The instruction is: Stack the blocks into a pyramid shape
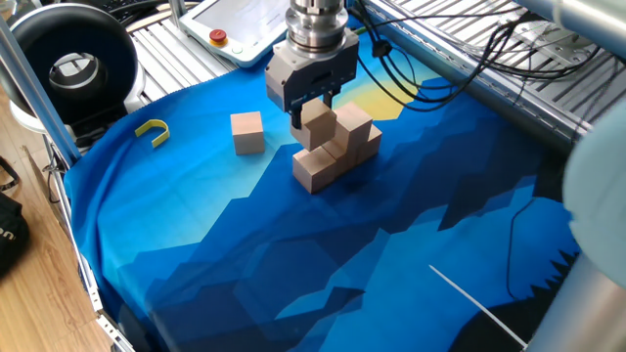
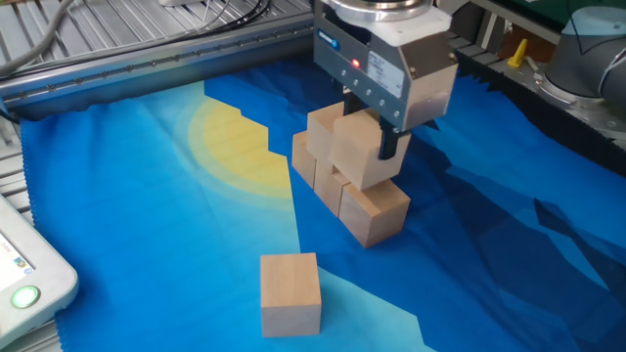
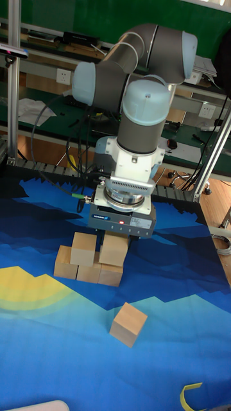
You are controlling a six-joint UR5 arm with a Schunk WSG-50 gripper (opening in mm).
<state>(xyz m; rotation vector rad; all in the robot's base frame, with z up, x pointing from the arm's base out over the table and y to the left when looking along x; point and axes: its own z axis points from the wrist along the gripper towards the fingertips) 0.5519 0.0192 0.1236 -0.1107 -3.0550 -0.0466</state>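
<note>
The gripper (image 2: 377,147) is closed on one block (image 2: 364,149), held directly above the row of three blocks (image 2: 372,210), beside the second-layer block (image 2: 331,127) with a small gap between them. The last block (image 2: 290,293) lies apart on the blue cloth (image 2: 147,244). No containers are visible.

The robot is a thick-limbed arm (image 3: 122,70) with dark grey tube sections and pale blue-grey rounded joint caps. Its wrist ends in a ribbed silver metal flange (image 1: 315,22). Below sits the boxy two-finger gripper (image 2: 370,147), with a grey housing bearing a blue label, white marks and a small red light.
</note>
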